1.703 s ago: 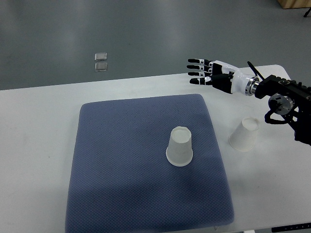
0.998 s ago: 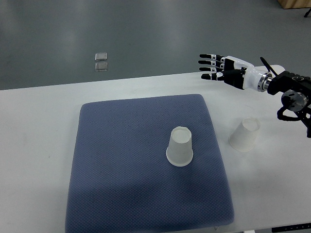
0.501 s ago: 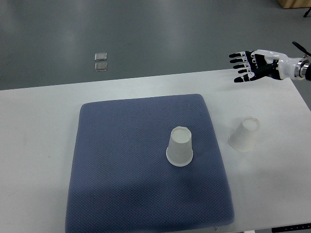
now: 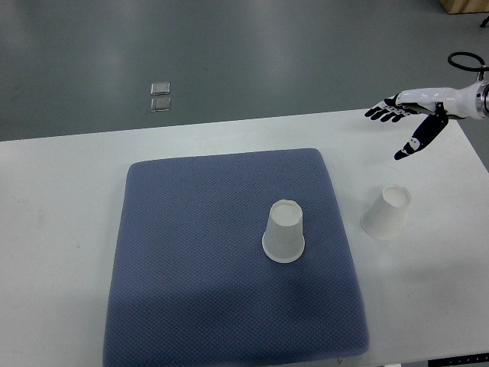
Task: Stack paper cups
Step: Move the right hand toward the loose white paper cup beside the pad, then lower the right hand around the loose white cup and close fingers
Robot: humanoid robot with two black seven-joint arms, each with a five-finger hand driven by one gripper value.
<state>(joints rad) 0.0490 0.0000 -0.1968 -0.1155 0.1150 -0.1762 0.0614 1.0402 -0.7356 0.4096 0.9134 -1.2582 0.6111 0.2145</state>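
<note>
The light is bright, even and soft, coming from above. The near paper cup gives only a faint shadow. Focus is sharp; the far floor shows pale glare.

Setting: we see a lab or test room.
Floor: bare grey floor, with a small floor plate.
Work surface: plain white table, blue mat.

Blue-grey dotted-weave mat on white table; two white paper cups; white right hand, black fingertips, at two o'clock.
</note>
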